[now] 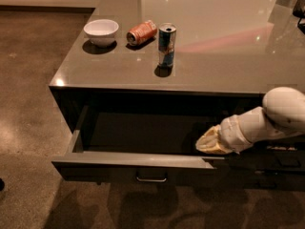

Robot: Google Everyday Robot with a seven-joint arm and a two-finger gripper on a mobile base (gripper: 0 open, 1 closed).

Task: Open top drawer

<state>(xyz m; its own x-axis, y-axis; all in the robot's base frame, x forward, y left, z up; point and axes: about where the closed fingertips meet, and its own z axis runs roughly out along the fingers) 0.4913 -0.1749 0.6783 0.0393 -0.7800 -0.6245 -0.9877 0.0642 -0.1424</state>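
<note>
The top drawer (133, 165) of the dark grey cabinet stands pulled well out, its dark inside showing. Its small metal bar handle (151, 179) sits at the middle of the front panel. My gripper (209, 144) reaches in from the right on a white arm (281, 113). It is inside the drawer at the right end, just behind the front panel's top edge. It holds nothing that I can see.
On the glossy cabinet top (214, 42) stand a white bowl (101, 31), an orange can lying on its side (141, 32) and an upright blue and silver can (167, 38). Brown polished floor (28, 80) lies to the left and in front.
</note>
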